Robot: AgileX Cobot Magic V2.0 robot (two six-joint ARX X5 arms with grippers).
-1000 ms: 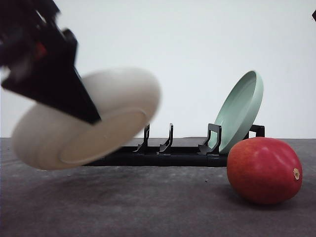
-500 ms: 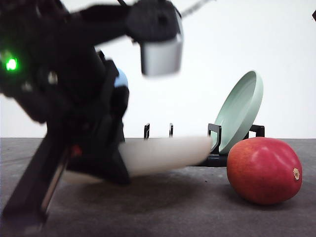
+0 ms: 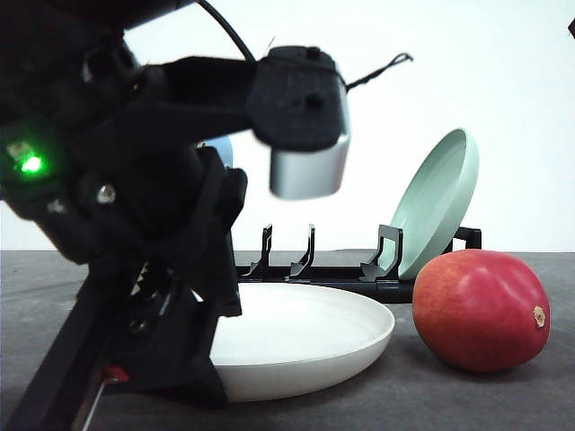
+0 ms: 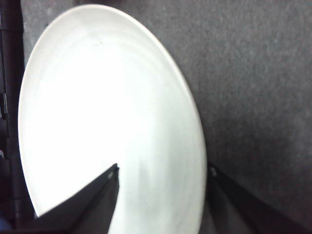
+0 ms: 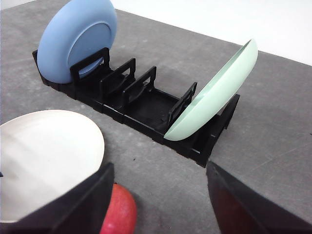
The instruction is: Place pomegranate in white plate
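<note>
You have three plates here: one white plate (image 3: 305, 346) flat on the table, one blue plate (image 5: 78, 41) and one pale green plate (image 5: 214, 95) (both leaning in the black rack (image 5: 146, 105)). One pomegranate (image 3: 481, 310) sits just right of the white plate. Your left gripper (image 4: 161, 178) has its fingers on each side of the white plate's rim. Your right gripper (image 5: 158, 187) is wide open, holding nothing.

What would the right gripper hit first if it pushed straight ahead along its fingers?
Probably the pomegranate, which sits low between the open fingers of the right gripper. The white plate lies beside that line, the black dish rack farther off. Depth is uncertain.
</note>
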